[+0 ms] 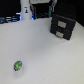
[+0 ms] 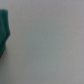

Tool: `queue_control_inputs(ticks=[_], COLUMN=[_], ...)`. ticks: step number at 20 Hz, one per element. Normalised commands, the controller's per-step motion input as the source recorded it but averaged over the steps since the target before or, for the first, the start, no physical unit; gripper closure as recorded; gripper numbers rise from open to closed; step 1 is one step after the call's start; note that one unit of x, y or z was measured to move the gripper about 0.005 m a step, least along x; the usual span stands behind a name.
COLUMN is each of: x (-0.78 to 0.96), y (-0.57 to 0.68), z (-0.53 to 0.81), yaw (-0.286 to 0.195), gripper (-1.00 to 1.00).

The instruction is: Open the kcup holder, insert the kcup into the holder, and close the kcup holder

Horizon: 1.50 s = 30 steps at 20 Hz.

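The kcup [image 1: 18,65] is a small round green pod with pale flecks, lying alone on the white table near the front of the exterior view's left. The kcup holder [image 1: 63,25] is a black boxy unit with two stacked drawer fronts, each with a small pale handle, standing at the back on the exterior view's right; both drawers look pushed in. I can make out my gripper at the top centre of the exterior view. The wrist view is blurred and shows pale surface with a teal shape [image 2: 4,31] at one edge, likely one of my fingers.
A white bottle-shaped thing [image 1: 25,11] stands at the back of the table [image 1: 45,55], in the exterior view's left half. Dark equipment [image 1: 42,6] lines the back edge behind it.
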Motion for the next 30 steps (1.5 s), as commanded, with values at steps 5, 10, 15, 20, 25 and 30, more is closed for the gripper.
queue_control_inputs(ticks=[5,10,15,20,25,30], x=[-0.22,-0.31,-0.31,-0.32,-0.34,-0.35], y=[0.51,0.53,0.55,0.54,0.59,0.67], z=[0.13,0.02,0.00,-0.08,-0.10,-0.12], yaw=[-0.149,-0.201,-0.216,-0.207,-0.181,-0.154], gripper=[-1.00,-1.00,-1.00,-1.00,-1.00,-1.00])
